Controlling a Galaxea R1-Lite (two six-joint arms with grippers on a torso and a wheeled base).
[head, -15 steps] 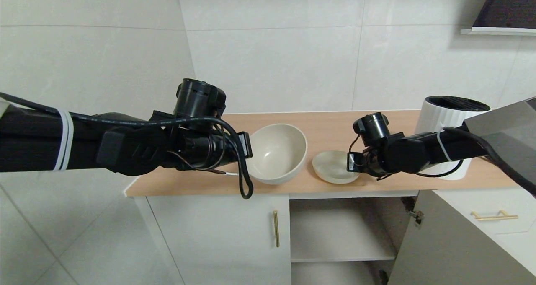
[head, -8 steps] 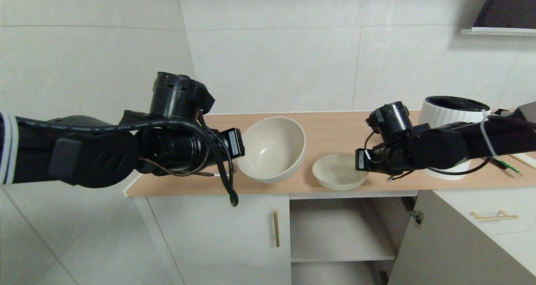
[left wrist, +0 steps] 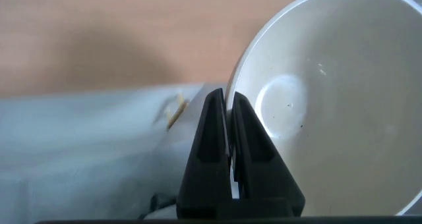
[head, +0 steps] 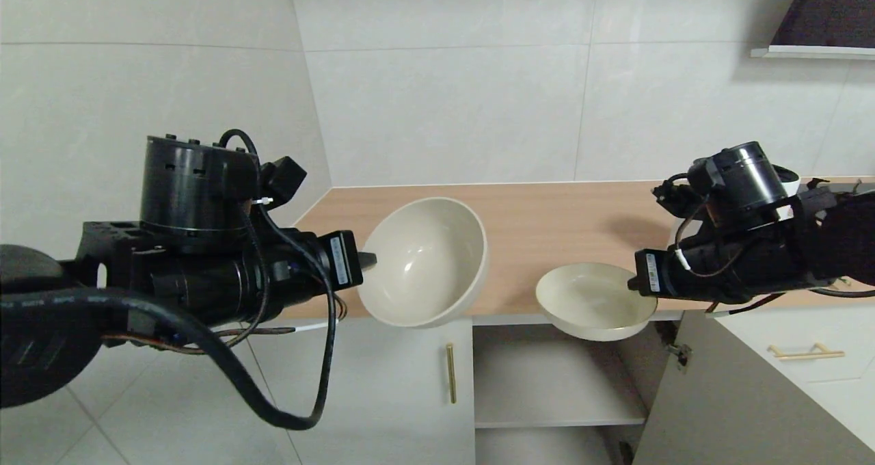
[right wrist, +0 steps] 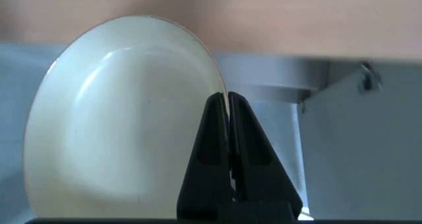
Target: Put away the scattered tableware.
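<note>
My left jaws pinched on the big bowl's rim, my right jaws pinched on the shallow dish at its 3 o'clock, both in the air by the table's 6 o'clock edge

Deep cream bowl: glossy, empty, tipped on its side, opening turned toward the left gripper. Rim pinched between that gripper's fingers; held clear of the wooden counter at its front edge.

Shallow cream dish: empty, nearly level, rim pinched by the right gripper. Held just past the counter's front edge, to the right of the bowl, not touching it.
</note>
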